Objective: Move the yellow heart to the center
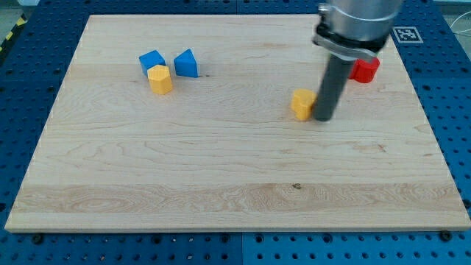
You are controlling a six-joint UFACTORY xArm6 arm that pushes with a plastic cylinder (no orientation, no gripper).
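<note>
The yellow heart block (301,104) lies on the wooden board (221,184), right of the middle and a little above it. My tip (323,118) rests on the board right against the heart's right side, touching or nearly touching it. The dark rod rises from there to the arm at the view's top.
At the upper left, a blue block (151,61), a blue triangular block (186,64) and a yellow hexagonal block (160,79) sit close together. A red block (364,70) lies at the upper right, partly behind the rod. Blue perforated table surrounds the board.
</note>
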